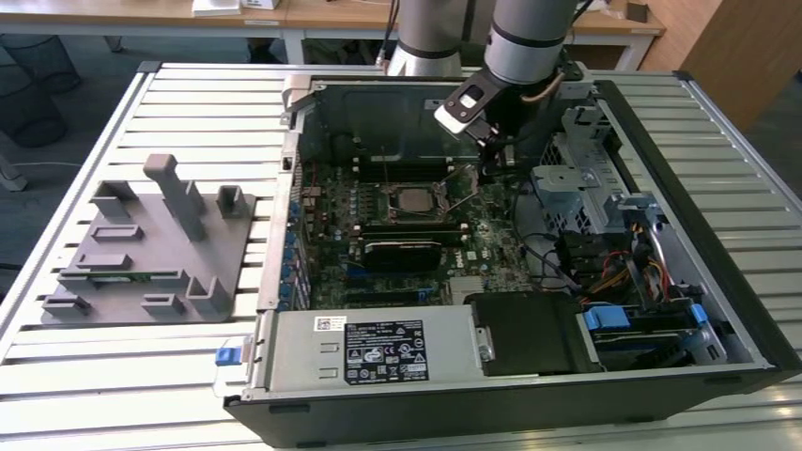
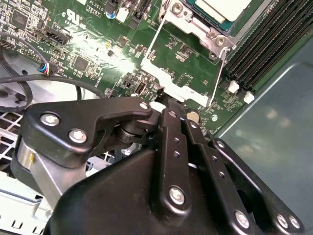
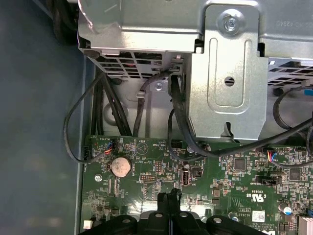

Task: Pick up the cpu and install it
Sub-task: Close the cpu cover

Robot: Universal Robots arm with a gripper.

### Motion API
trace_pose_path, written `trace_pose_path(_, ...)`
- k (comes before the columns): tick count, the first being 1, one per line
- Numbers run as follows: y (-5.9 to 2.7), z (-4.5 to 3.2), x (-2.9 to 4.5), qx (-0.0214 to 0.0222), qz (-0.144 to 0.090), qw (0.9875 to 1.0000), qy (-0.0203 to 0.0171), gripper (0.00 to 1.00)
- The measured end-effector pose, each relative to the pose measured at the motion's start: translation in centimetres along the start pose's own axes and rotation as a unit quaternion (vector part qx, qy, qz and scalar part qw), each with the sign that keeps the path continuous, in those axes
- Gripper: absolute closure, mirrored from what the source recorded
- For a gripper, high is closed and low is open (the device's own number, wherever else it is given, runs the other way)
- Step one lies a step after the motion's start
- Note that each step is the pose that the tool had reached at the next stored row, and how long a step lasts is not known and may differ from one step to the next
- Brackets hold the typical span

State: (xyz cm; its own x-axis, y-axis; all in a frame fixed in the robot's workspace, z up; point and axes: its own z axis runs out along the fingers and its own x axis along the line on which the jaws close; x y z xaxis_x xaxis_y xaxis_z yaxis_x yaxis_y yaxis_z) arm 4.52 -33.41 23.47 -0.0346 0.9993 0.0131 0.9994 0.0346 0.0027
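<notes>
Already cpu (image 1: 411,199) in socket (image 2: 195,30) w/ gripper (image 3: 169,196) closed.

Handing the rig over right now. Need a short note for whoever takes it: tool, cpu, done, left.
The tool: shut, nothing seen in it, tip low over the motherboard beside the socket.
The cpu: lying in the socket, free of the tool.
Done: pick and placement, by the look.
Left: the hinged metal frame looks swung open toward the tool, so the cpu seems not yet clamped; not certain.
</notes>
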Motion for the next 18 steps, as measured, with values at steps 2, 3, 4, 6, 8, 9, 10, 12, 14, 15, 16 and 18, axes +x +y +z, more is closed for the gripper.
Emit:
trace_pose_path(2,-0.02,0.0,0.0,0.0,0.0,1.0,0.0,0.89)
trace_pose_path(3,-0.05,0.01,0.0,0.0,0.0,1.0,0.0,0.89)
trace_pose_path(4,-0.09,0.01,0.0,0.0,0.0,1.0,0.0001,0.89)
trace_pose_path(6,-0.21,0.01,0.01,0.0,0.0,1.0,0.0,0.89)
trace_pose_path(8,-0.38,0.01,0.01,0.0,0.0,1.0,0.0,0.89)
trace_pose_path(9,-0.47,0.01,0.01,0.0,0.0,1.0,0.0,0.89)
trace_pose_path(10,-0.56,0.01,0.02,0.0,0.0,1.0,0.0,0.89)
trace_pose_path(12,-0.79,0.02,0.03,0.0,0.0,1.0,0.0,0.89)
trace_pose_path(14,-1.08,0.02,0.04,0.0,0.0,1.0,0.0,0.89)
trace_pose_path(15,-1.25,0.02,0.04,0.0,0.0,1.0,0.0,0.89)
trace_pose_path(16,-1.43,0.03,0.05,0.0,0.0,1.0,0.0001,0.89)
trace_pose_path(18,-1.73,0.06,0.06,0.0,0.0,1.0,0.0001,0.89)
